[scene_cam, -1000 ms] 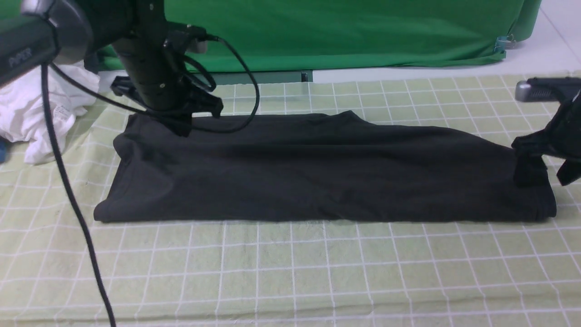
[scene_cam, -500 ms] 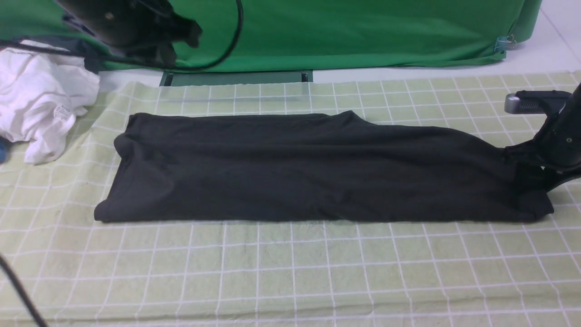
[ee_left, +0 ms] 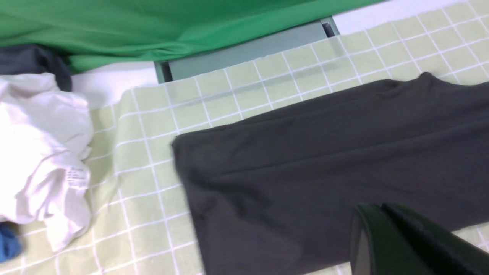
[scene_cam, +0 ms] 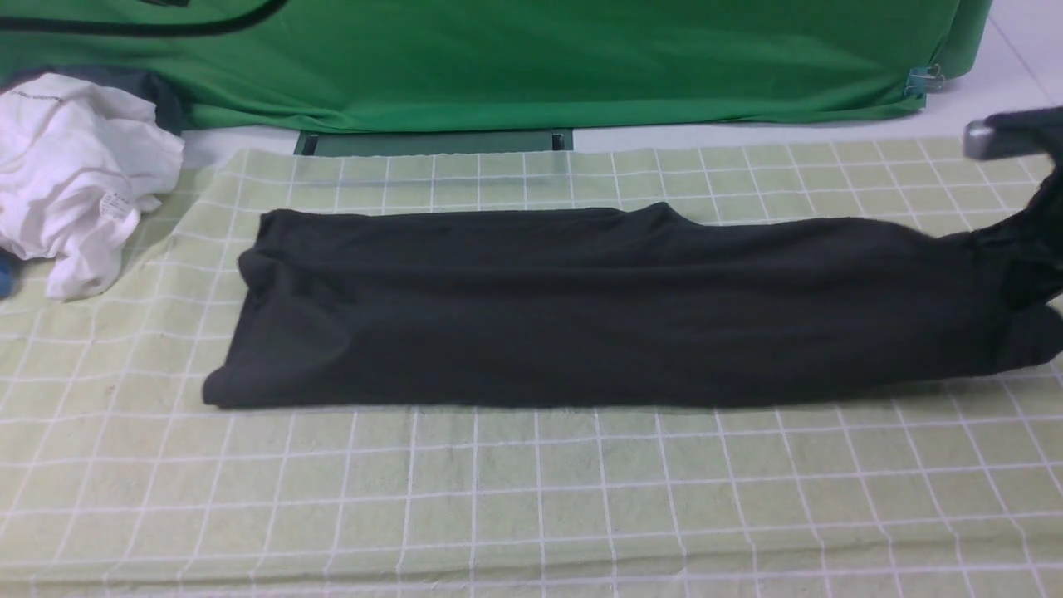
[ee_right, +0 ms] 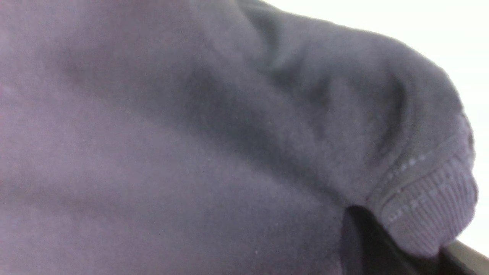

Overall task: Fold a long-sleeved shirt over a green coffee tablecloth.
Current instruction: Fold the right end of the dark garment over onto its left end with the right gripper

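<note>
The long-sleeved shirt (scene_cam: 581, 307), black and folded into a long band, lies across the green coffee tablecloth (scene_cam: 531, 498). At the front view's right edge my right gripper (scene_cam: 1028, 245) is shut on the shirt's right end, which is raised off the cloth. In the right wrist view the ribbed hem (ee_right: 428, 206) of the shirt (ee_right: 191, 133) bulges between the dark fingers of that gripper (ee_right: 405, 240). My left gripper (ee_left: 378, 208) is shut and empty; it hovers above the shirt (ee_left: 324, 152) near its left end. It does not show in the front view.
A crumpled white garment (scene_cam: 75, 174) lies on the tablecloth's far left corner, with a blue object (scene_cam: 3, 282) beside it. A plain deep-green sheet (scene_cam: 581, 58) hangs along the back. The white garment (ee_left: 38, 152) and tablecloth (ee_left: 153, 126) also show in the left wrist view.
My left arm rose off the shirt's left end and left the front view. My right gripper closed on the shirt's right end, lifting it, and the whole shirt slid to the right.
</note>
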You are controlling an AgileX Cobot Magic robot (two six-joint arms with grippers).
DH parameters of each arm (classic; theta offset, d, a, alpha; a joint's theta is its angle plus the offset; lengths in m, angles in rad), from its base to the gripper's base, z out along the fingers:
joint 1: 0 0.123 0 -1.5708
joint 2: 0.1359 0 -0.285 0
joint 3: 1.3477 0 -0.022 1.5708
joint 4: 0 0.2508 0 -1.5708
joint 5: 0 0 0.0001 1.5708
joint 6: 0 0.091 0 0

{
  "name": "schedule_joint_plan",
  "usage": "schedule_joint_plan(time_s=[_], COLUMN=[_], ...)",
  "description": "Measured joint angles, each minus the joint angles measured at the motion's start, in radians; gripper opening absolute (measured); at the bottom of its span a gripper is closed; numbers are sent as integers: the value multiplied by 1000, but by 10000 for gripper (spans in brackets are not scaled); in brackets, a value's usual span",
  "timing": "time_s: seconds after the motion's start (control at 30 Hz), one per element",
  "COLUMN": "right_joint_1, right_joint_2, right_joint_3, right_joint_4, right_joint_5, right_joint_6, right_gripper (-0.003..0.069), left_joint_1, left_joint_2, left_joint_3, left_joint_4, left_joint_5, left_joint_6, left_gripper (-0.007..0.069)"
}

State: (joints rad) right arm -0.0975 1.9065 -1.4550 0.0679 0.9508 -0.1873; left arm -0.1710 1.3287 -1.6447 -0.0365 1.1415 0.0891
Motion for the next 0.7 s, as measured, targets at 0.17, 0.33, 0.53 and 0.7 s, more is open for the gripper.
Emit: schedule_joint_plan(time_s=[0.17,0.33,0.53,0.7], right_joint_1=[-62,-53,74,282], right_joint_2=[-59,-99,-117,-106], right_joint_3=[-45,-146,-249,-289], right_joint_4=[-15,68,254,296], right_joint_5=[74,175,213,180], right_joint_6=[26,32,32,51], right_gripper=[52,52,52,52], left_joint_1=[0,0,0,0], left_joint_2=[-89,-151,-176,-176], left_joint_3=[82,186,351,515], left_joint_4=[57,152,204,242], left_joint_5=[4,5,5,-45], left_joint_6=[-15,-89,-164,-224], left_gripper=[11,11,11,11])
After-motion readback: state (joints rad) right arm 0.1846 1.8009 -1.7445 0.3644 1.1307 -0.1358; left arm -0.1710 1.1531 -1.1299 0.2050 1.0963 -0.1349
